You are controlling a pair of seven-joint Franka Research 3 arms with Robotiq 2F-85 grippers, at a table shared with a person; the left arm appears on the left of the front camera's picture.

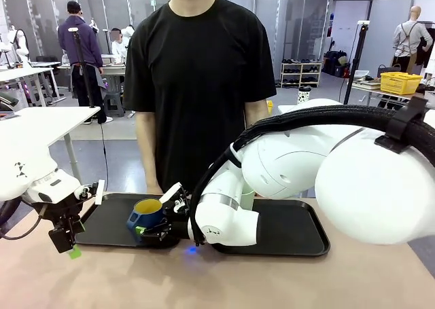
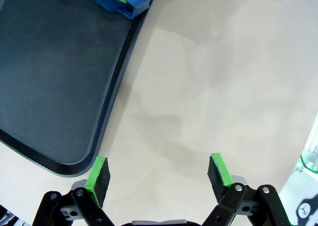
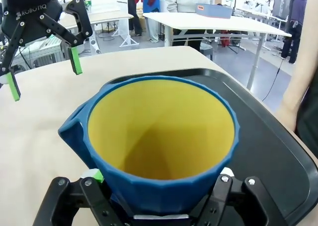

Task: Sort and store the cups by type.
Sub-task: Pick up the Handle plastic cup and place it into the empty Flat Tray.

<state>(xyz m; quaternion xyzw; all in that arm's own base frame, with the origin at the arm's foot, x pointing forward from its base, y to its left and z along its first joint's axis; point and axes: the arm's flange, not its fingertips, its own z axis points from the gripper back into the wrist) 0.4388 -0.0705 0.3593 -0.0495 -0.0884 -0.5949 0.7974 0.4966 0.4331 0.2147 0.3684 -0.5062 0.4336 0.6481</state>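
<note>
Beige surface [image 1: 272, 282] carries two flat black plastic trays [image 1: 299, 234] side by side; right gripper [image 1: 158, 229] has its jaws around the base of the dark blue handled mug with yellow inside [image 1: 146, 214], low over the left tray's near edge, but whether they clamp it I cannot tell. Left gripper [image 2: 158, 175] hangs wide open, empty, just off the tray corner. Risk — a release here could tip the mug off the rim; tall pale green tumbler [image 1: 247, 200] mostly hidden behind the right arm.

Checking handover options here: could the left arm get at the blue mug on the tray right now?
Probably not cleanly. The left gripper hangs open beside the tray, but the right gripper has its fingers around the blue mug, crowding that side.
</note>
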